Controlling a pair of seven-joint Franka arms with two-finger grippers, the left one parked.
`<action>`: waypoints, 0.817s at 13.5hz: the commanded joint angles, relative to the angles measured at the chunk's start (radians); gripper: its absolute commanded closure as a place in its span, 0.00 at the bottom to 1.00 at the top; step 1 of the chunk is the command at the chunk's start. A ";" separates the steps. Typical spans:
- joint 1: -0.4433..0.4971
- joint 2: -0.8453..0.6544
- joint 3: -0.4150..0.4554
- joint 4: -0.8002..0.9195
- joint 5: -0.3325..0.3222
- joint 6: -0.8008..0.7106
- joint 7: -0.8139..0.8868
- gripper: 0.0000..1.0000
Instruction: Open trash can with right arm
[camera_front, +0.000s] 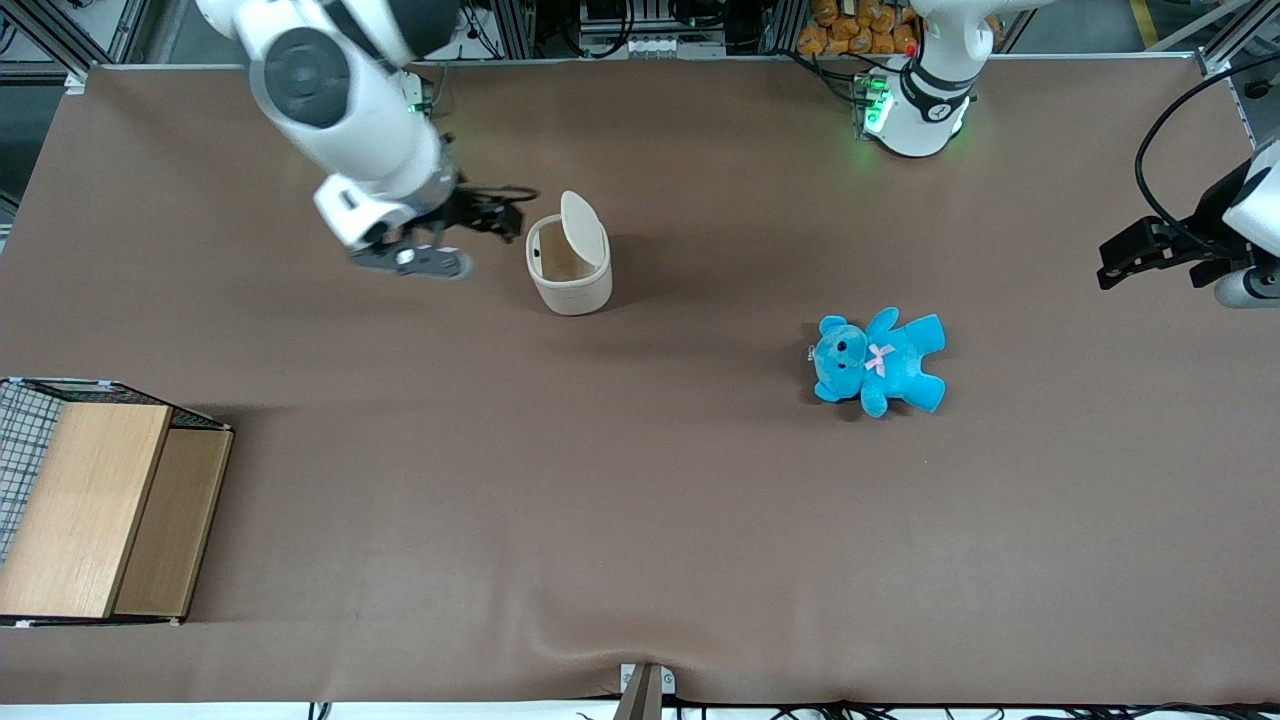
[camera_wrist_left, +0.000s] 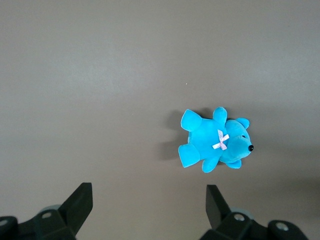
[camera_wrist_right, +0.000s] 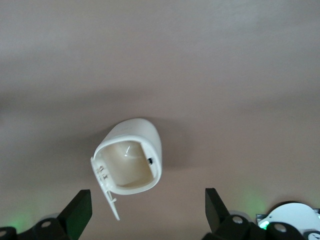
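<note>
Trash can (camera_front: 570, 268) upright on counter (camera_front: 640, 520) w/ lid (camera_front: 583, 228) swung up, inside bare; gripper (camera_front: 500, 215) well above and to the side of it, fingers spread, holding nothing.

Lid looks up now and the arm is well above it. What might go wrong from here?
The lid stands upright on its hinge, unsupported; a nudge might drop it shut. The open gripper hangs well above and to the side of the trash can, apart from it, so a careless descent might clip the rim and tip or slide the light bin. Nothing else lies near; the blue teddy sits well away toward the parked arm's end.
</note>
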 joint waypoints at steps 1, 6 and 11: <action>-0.083 0.013 0.025 0.052 0.014 -0.053 -0.039 0.00; -0.204 0.013 0.030 0.094 0.012 -0.084 -0.083 0.00; -0.365 0.011 0.121 0.120 0.008 -0.085 -0.178 0.00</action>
